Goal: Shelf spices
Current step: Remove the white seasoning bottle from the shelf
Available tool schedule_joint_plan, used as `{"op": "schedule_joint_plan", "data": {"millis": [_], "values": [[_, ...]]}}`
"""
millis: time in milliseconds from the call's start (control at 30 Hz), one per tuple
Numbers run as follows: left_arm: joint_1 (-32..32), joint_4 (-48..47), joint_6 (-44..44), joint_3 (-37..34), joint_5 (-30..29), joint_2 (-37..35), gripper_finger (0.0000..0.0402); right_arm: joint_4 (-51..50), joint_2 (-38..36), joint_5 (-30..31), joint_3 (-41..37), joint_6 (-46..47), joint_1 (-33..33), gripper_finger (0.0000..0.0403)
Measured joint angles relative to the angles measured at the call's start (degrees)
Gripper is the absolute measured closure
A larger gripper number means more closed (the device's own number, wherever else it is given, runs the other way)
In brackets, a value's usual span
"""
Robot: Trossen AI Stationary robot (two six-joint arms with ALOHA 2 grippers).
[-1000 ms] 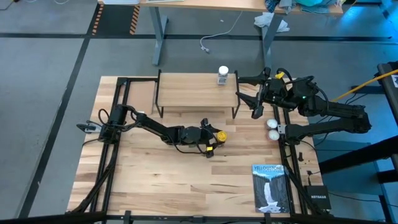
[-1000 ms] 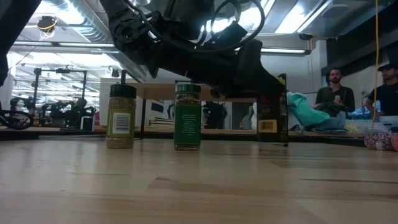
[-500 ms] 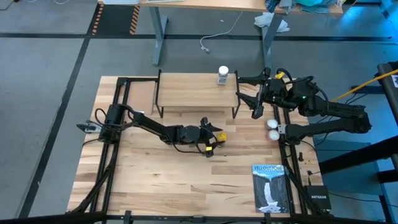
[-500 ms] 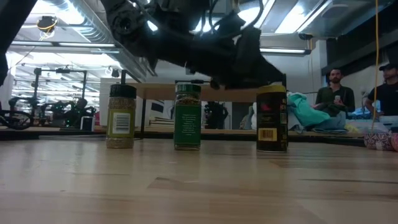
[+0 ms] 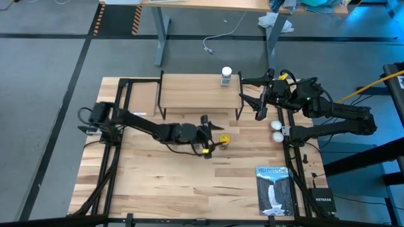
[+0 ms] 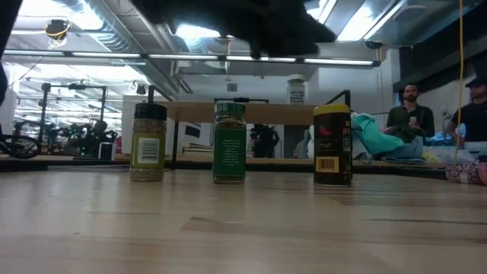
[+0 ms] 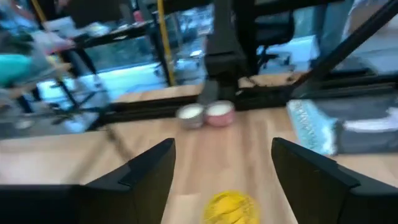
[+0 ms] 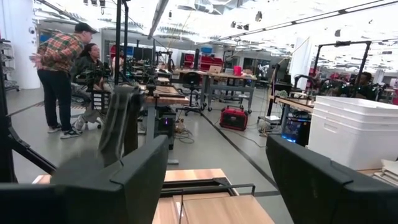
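Observation:
Three spice jars stand on their bases on the table in the low view: a dark-lidded one (image 6: pixel 148 142), a green one (image 6: pixel 230 142) and an amber one with a yellow lid (image 6: pixel 333 146). The yellow lid also shows in the high view (image 5: pixel 225 138) and the left wrist view (image 7: pixel 231 206). A clear white-lidded jar (image 5: pixel 226 76) stands on the shelf's plank (image 5: pixel 189 88) near its right end. My left gripper (image 5: pixel 213 139) is open just left of and above the amber jar, touching nothing. My right gripper (image 5: pixel 259 101) is open and empty beside the shelf's right end.
A blue-and-white book (image 5: pixel 274 189) lies at the table's near right. Two small round objects (image 5: pixel 277 130) sit at the right edge. Black frame rails run along both table sides. People stand in the room beyond the table (image 6: pixel 409 114).
My left gripper has come off the amber jar, risen and drawn back a little toward the table's left. The jar, hidden behind the gripper a second ago, now stands upright and alone on the table. My right arm has kept still.

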Motion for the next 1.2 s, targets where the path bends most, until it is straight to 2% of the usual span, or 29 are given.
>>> {"op": "schedule_joint_plan", "data": {"millis": [200,400,633,767,900,1100,1200], "values": [[0.59,-15.29,5.35,-0.02,-6.66,-13.77,0.0144,-1.03,0.37,-1.07,0.02,-2.14,-0.01,0.0126],[0.63,-27.40,10.25,-0.02,-13.95,-25.44,0.0144,-0.52,3.86,-1.03,0.02,-5.59,-0.04,0.0126],[0.66,-37.40,10.11,-0.04,-17.05,-35.98,0.0144,3.13,10.90,4.71,0.02,-8.95,-0.15,0.0125],[0.63,-45.16,4.28,-0.04,-18.35,-40.05,0.0144,3.89,12.90,9.13,0.02,-8.86,-2.16,0.0115],[0.66,-53.72,-2.38,-0.07,-19.53,-42.57,0.0144,3.03,13.22,10.72,0.02,-7.02,-5.28,0.0084],[-0.82,-59.07,-7.28,-0.07,-19.54,-43.09,0.0144,2.66,13.18,7.65,0.02,-7.07,-10.54,0.0015],[-1.49,-58.96,-7.25,-0.95,-20.00,-43.13,0.0144,-0.36,13.18,4.67,0.02,-6.23,-14.41,0.0009]]}}
